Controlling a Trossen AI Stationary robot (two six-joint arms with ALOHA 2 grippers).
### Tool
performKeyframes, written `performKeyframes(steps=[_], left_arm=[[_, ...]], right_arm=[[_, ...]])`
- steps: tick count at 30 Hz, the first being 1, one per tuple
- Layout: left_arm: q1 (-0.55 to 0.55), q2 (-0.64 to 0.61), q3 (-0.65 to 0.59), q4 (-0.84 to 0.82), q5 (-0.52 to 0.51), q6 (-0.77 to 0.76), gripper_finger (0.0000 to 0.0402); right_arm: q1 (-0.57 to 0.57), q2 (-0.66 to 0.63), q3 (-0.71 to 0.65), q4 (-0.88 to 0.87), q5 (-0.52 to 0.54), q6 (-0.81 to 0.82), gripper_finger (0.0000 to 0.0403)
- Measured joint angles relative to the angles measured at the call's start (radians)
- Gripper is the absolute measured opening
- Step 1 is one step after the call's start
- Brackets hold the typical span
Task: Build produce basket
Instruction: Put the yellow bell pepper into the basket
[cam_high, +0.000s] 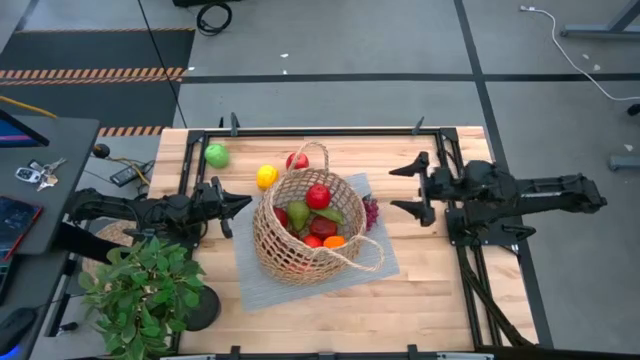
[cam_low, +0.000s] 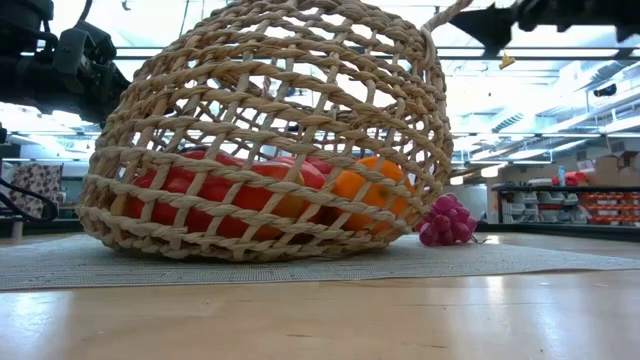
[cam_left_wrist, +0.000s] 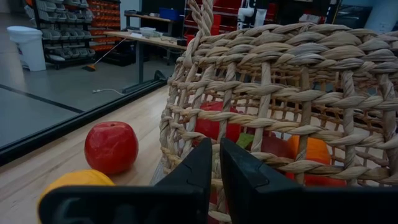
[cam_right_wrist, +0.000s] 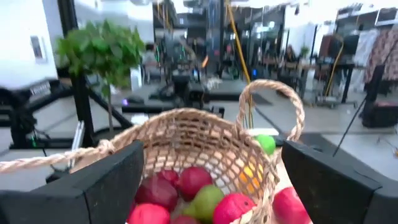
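The woven wicker basket (cam_high: 305, 225) stands on a grey mat (cam_high: 262, 282) at mid-table. Inside it lie a red apple (cam_high: 318, 196), a green pear (cam_high: 298, 213), an orange (cam_high: 334, 241) and more red produce (cam_low: 215, 190). On the wood beyond it rest a green apple (cam_high: 216, 155), a yellow lemon (cam_high: 266, 177) and a red apple (cam_high: 297, 160). Purple grapes (cam_high: 371, 211) lie on the mat by the basket's right side. My left gripper (cam_high: 247, 203) is shut, level, its tips at the basket's left wall (cam_left_wrist: 261, 112). My right gripper (cam_high: 408, 189) is open and level, right of the basket and apart from it. My left gripper's shut fingertips (cam_left_wrist: 205, 155) point level from the table's left at the upper half of the basket's left wall (cam_left_wrist: 186, 134). I cannot tell whether they touch it.
A leafy potted plant (cam_high: 140, 290) stands at the table's near left corner. A dark frame rail (cam_high: 330, 131) runs around the table. Bare wood lies in front of the mat (cam_low: 320, 320).
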Motion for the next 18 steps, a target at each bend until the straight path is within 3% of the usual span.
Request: performKeyframes(steps=[9, 18], left_arm=[[0.000, 0.000, 0.000, 0.000, 0.000, 0.000, 0.0032], [0.000, 0.000, 0.000, 0.000, 0.000, 0.000, 0.0040]], right_arm=[[0.000, -0.216, -0.107, -0.003, 0.023, 0.048, 0.0384], [0.000, -0.337, -0.201, -0.002, 0.023, 0.086, 0.0384]])
